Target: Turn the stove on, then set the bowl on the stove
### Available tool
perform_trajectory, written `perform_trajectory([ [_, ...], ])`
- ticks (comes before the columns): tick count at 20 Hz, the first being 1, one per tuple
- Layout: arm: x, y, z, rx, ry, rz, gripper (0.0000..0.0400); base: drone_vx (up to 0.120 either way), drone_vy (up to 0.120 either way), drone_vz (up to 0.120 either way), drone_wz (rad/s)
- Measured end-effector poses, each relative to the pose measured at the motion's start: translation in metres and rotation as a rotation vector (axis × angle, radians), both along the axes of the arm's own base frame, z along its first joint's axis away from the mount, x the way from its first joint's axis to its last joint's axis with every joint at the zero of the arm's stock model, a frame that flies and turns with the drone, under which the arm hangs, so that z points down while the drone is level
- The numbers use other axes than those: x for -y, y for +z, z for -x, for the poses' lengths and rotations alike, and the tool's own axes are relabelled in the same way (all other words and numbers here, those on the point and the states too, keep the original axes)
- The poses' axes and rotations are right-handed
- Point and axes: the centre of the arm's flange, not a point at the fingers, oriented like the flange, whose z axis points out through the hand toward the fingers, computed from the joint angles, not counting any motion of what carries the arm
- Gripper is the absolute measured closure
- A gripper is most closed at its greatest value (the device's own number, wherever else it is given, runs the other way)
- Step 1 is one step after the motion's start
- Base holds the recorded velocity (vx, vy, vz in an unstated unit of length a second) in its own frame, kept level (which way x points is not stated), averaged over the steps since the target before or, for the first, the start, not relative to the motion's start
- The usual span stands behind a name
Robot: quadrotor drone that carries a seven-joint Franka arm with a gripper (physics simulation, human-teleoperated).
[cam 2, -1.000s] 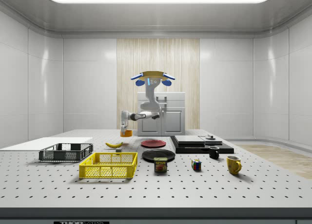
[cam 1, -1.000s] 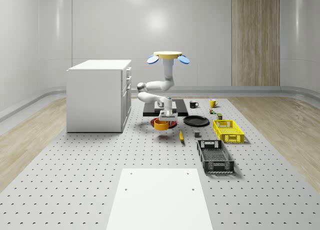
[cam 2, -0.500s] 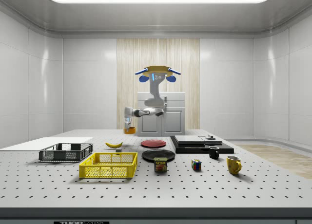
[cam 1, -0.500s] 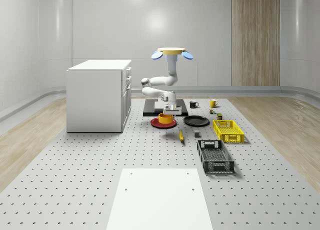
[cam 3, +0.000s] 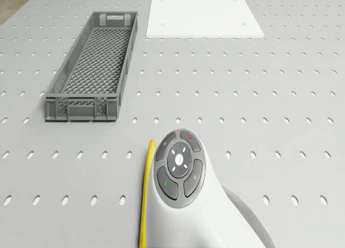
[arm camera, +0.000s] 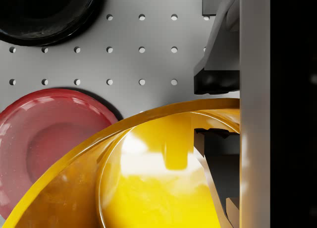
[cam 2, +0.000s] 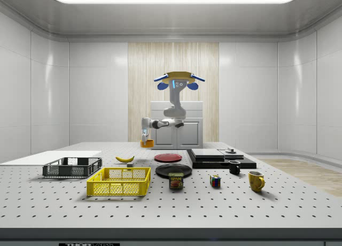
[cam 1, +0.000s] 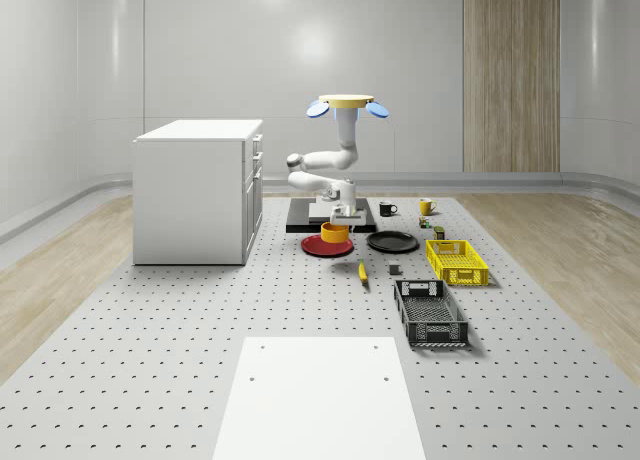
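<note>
The gripper is clamped on the rim of the yellow bowl, one finger outside the wall and the other inside; the bowl hangs in the air over the table, between the banana and the red plate. In the wrist view the bowl is cut off by the frame and hides part of the red plate. The drone looks down on the table by the banana and the grey crate. On the table are two plates, red and black, two crates, yellow and grey, two mugs, black and yellow, and one banana. The stove's knob is too small to read.
</note>
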Motion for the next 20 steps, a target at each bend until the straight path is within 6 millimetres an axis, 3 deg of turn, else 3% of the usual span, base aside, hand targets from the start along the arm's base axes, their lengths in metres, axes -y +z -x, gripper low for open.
perform_trajectory([
  [20, 0.0000, 0.0000, 0.0000, 0.000, 0.000, 0.000, 0.0300, -0.120, -0.006, 0.000, 0.000],
])
